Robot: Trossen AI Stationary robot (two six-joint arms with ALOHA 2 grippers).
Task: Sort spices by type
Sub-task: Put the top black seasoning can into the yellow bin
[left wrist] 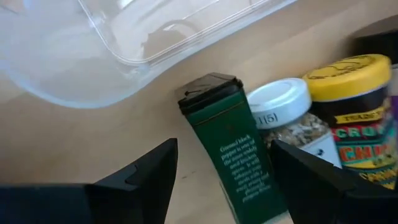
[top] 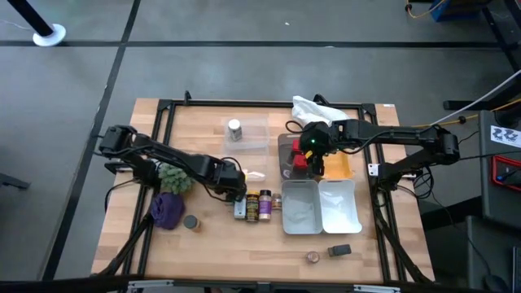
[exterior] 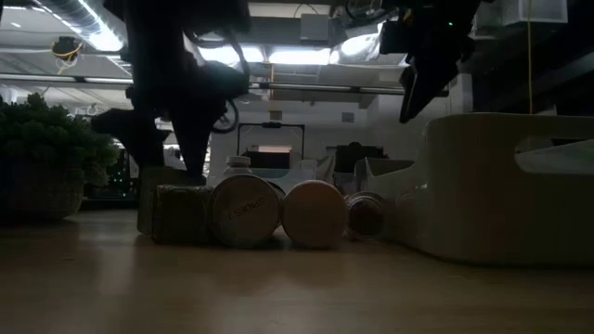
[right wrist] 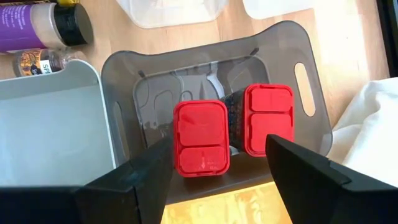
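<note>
Jaws astride green tin (left wrist: 235, 149), jars (left wrist: 287, 119) adjacent

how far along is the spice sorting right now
Done: two red tins stand in the grey bin. In hand: the right gripper hovers empty above the bin, and the open left gripper straddles a green tin without visibly gripping it. Left: the jars beside it, a round tin and two pieces at the front edge.
</note>
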